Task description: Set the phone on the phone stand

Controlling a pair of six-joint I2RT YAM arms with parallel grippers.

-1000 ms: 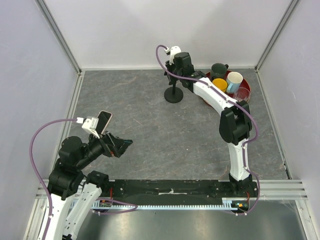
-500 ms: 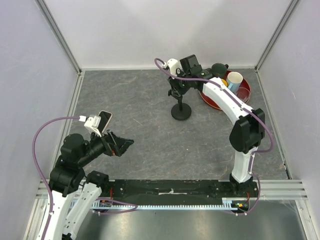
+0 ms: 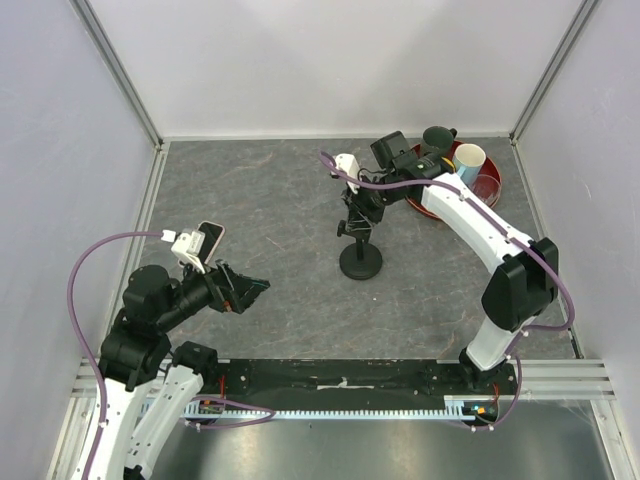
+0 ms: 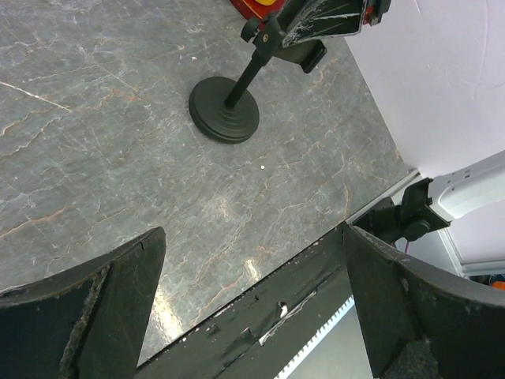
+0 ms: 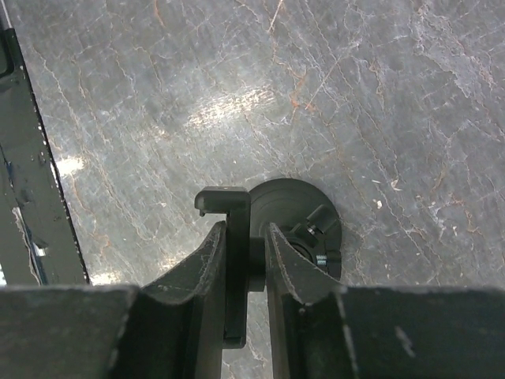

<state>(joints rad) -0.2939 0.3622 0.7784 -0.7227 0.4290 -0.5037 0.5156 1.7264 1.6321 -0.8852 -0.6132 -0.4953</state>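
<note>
Right gripper (image 3: 361, 206) clamped on phone stand (image 3: 360, 262) cradle. Left gripper (image 3: 250, 293) jaws wide apart, empty. Phone (image 3: 210, 238) lies just behind its wrist, long axis running away from the bases. Left arm nearer.

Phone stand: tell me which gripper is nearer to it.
Right. The right gripper grips the phone stand by its cradle; the left gripper hangs open, well off to its left.

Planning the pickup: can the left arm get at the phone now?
Likely yes: the phone lies in the open close by the left end effector, which is open and empty, though aimed away from it.
</note>
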